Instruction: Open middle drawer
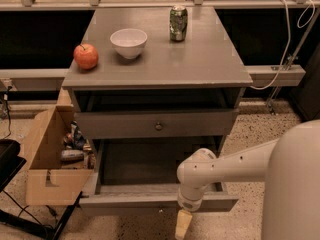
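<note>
The middle drawer (158,125) is the grey front panel with a small round knob, just under a dark gap below the cabinet top. It looks pushed in or nearly so. The drawer below it (150,202) is pulled far out and shows a dark, empty interior. My gripper (182,224) points downward near the floor, just in front of that pulled-out lower drawer's front and right of its centre. It is well below the middle drawer's knob. My white arm reaches in from the lower right.
The cabinet top (200,59) carries a red apple (86,56), a white bowl (128,42) and a green can (178,23). An open cardboard box (47,159) with cans stands at the cabinet's left. A dark stand (10,159) is at the far left. A white cable (287,39) hangs at the right.
</note>
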You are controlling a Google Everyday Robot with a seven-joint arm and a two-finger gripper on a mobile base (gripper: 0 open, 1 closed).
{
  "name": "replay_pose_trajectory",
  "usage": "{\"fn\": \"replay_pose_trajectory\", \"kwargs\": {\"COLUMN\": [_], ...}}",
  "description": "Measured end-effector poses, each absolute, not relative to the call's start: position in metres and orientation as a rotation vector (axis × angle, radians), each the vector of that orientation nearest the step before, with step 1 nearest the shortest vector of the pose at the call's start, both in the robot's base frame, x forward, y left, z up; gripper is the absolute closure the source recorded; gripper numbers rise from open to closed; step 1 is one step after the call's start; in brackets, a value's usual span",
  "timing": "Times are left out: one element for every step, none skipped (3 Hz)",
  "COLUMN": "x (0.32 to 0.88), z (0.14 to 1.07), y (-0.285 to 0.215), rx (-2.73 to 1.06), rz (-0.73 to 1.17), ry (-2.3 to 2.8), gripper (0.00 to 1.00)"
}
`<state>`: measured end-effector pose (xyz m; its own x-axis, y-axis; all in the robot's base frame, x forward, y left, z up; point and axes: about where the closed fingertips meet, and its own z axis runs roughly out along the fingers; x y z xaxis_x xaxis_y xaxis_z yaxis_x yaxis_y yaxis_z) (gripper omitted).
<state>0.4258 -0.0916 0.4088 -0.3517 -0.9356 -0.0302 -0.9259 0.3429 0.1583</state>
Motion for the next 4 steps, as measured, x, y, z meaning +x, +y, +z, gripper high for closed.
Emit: {"fn": "replay_pose_trajectory", "kwargs": {"x": [0.421, 0.416, 0.408, 0.399], "z": [0.468, 0.564, 0.721, 0.809], "y": [-0.107, -0.132, -0.175, -0.212], "rx": [1.817, 1.848, 1.944, 2.038], "rz": [-0.202, -0.196, -0.103, -0.045], "ry": [-2.520, -2.554, -2.615, -2.700], "gripper": [0.00, 0.00, 0.00, 0.00]}}
